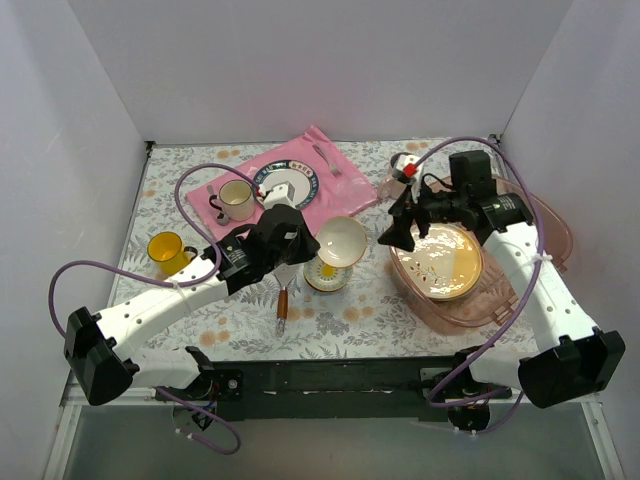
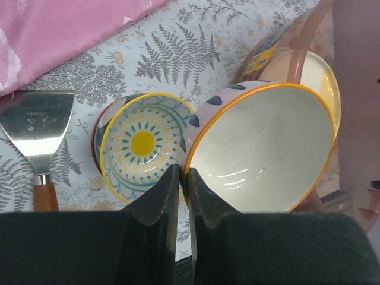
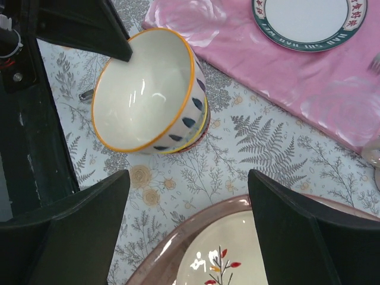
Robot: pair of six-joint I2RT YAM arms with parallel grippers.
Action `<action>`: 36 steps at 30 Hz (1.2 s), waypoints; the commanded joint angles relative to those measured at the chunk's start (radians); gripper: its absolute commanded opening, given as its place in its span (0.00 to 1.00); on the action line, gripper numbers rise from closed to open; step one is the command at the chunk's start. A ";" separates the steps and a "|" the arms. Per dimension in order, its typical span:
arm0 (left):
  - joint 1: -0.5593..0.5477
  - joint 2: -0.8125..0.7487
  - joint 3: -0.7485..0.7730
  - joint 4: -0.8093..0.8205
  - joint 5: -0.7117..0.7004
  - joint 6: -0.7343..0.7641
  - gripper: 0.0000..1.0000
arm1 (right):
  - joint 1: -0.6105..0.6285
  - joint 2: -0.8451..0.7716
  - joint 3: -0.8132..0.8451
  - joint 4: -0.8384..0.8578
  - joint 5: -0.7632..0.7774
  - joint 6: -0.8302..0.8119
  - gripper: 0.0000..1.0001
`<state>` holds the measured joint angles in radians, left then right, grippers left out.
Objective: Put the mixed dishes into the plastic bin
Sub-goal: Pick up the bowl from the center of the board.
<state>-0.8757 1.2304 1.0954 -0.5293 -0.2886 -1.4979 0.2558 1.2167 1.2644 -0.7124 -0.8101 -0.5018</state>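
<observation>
- The left claw (image 2: 181, 171) is closed, its two fingers pinching the rim of an orange-rimmed bowl (image 2: 261, 148), one finger inside and one outside.
- The bowl is tipped on its side, with its cream inside facing the claw's right finger. Dark blue drop marks run around its outer wall.
- Just under the bowl, on the claw's left-finger side, sits a small patterned bowl (image 2: 142, 145) with a yellow centre and yellow rim. Another bowl is nested beneath it. I cannot tell whether the tipped bowl touches this stack.
- Further out on that same side, a metal spatula (image 2: 35, 119) with a wooden handle lies flat on the fern-printed cloth (image 3: 261, 148).
- The right claw (image 3: 189, 178) is spread wide with nothing between its fingers. It hangs over the cloth at the left rim of the plastic bin (image 1: 465, 308).
- The held bowl lies just ahead of the right claw's fingertips, and the bin rim curves under its right finger.
- A cream plate (image 1: 437, 262) with a leaf sprig pattern lies flat in the bin, under and behind the right claw.
- A pink mat (image 3: 285, 83) lies beyond both claws, carrying a white plate (image 3: 300, 21) with a dark patterned rim.
- A yellow mug (image 1: 166, 250) stands well to the left of the left claw.
- A cream mug (image 1: 236, 198) stands beyond and to the left of the left claw, near the mat's edge.
</observation>
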 commanded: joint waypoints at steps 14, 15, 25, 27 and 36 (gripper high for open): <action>-0.039 0.015 0.030 0.172 -0.099 -0.084 0.00 | 0.230 0.099 0.105 0.110 0.451 0.309 0.82; -0.042 0.017 0.031 0.173 -0.106 -0.085 0.00 | 0.240 0.106 0.105 0.111 0.459 0.313 0.81; -0.062 0.032 0.034 0.202 -0.152 -0.105 0.00 | 0.286 0.138 0.127 0.126 0.588 0.322 0.52; -0.063 0.035 0.027 0.212 -0.152 -0.104 0.00 | 0.290 0.144 0.130 0.125 0.594 0.324 0.43; -0.065 -0.014 -0.043 0.308 -0.101 -0.084 0.09 | 0.295 0.136 0.141 0.125 0.580 0.301 0.01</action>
<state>-0.9482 1.2839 1.0828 -0.3332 -0.3977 -1.5993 0.5434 1.3788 1.3544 -0.6014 -0.1890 -0.1783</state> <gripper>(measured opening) 0.084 0.044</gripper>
